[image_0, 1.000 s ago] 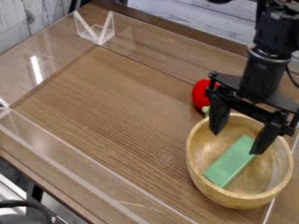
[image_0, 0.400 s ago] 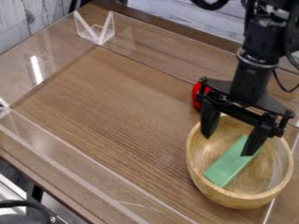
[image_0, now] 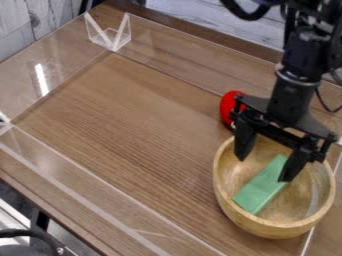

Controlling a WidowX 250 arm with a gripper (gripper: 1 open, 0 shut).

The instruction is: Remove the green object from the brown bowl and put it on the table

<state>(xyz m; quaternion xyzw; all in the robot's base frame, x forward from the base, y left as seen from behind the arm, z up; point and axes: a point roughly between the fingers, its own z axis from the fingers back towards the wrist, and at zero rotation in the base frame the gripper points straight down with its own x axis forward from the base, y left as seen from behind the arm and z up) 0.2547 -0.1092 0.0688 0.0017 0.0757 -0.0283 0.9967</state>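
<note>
- Round, shallow, light tan wooden bowl (image_0: 274, 189) with a thick rim sits at the near right of the table, close to the acrylic edge.
- Inside it: one flat, light-green rectangular block (image_0: 262, 186), bar-shaped, lying diagonally on the bowl floor with its upper end toward the right finger. Nothing else visible in the bowl.
- Black two-finger gripper (image_0: 278, 162) points straight down over the bowl, fingers spread wide, tips dipping inside the rim. Left finger stands near the bowl's far-left wall, right finger over the block's upper end; can't tell whether it touches the block. Nothing clamped.
- Red rounded toy (image_0: 233, 105) sits on the table just behind the bowl, partly hidden by the gripper.
- Brown wood-grain tabletop (image_0: 120, 120), smooth, matte, with clear acrylic walls (image_0: 34, 85) round the edges; glare on the far-left panel.
- Versus a second ago: gripper has shifted slightly lower, both fingers still over the bowl interior; finger spread unchanged. Block and bowl have not moved. More of the red toy shows now.
</note>
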